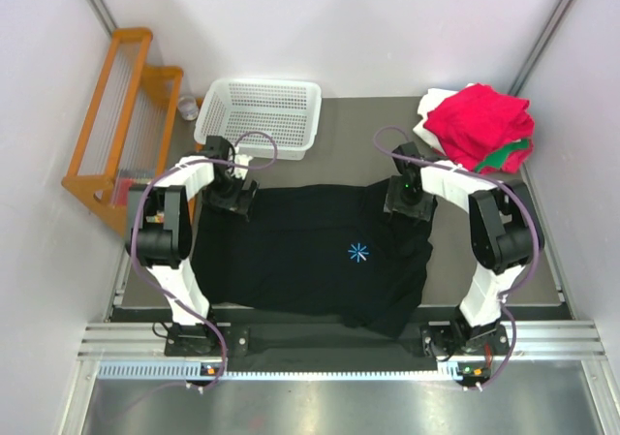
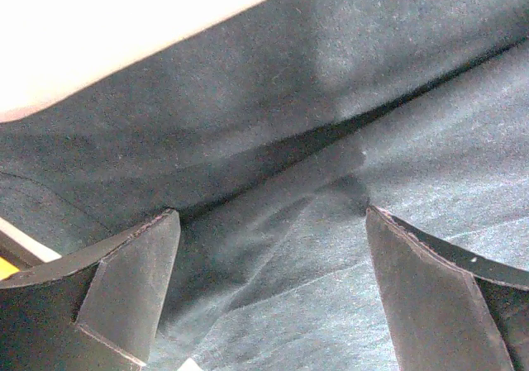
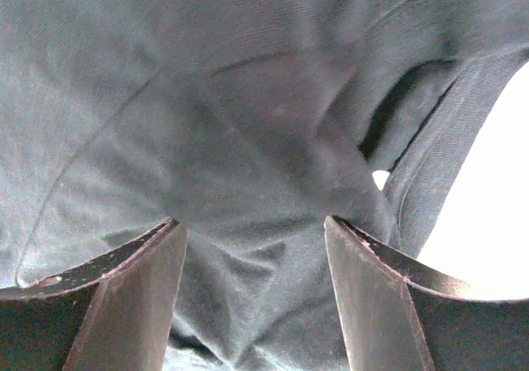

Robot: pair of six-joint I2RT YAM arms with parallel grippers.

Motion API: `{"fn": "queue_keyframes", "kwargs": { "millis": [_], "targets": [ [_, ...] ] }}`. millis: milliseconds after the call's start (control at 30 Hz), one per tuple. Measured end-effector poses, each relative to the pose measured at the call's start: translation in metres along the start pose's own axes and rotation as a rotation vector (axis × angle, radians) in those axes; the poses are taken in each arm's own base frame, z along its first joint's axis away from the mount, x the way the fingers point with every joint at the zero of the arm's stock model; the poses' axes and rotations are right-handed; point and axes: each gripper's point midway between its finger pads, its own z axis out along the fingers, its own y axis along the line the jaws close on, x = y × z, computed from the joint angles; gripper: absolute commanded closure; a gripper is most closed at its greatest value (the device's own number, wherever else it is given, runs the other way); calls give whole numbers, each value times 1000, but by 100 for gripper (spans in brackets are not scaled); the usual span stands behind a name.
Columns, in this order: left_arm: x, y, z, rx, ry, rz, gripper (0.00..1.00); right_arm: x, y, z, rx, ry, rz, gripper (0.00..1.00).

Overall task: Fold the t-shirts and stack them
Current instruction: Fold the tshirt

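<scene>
Black t-shirt (image 1: pixel 291 251) with a light-blue starburst mark (image 1: pixel 358 252) lies spread mid-frame on the worktop (image 1: pixel 358 125); left jaws and right jaws stand open over its upper corners.

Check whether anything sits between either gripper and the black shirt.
Nothing visible does. The left gripper and right gripper are both at the black shirt's far edge, jaws open, with only its cloth showing between the fingers.
</scene>
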Motion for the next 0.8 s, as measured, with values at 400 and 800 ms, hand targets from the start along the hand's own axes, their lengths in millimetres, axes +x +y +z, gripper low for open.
{"fn": "queue_keyframes", "kwargs": {
  "millis": [400,800],
  "targets": [
    [-18,8,6,-27,-13,-33,1,-35,-15,7,-2,47,110,33],
    [-60,21,14,-60,-94,-63,1,-81,-10,19,32,91,134,35]
  ]
}}
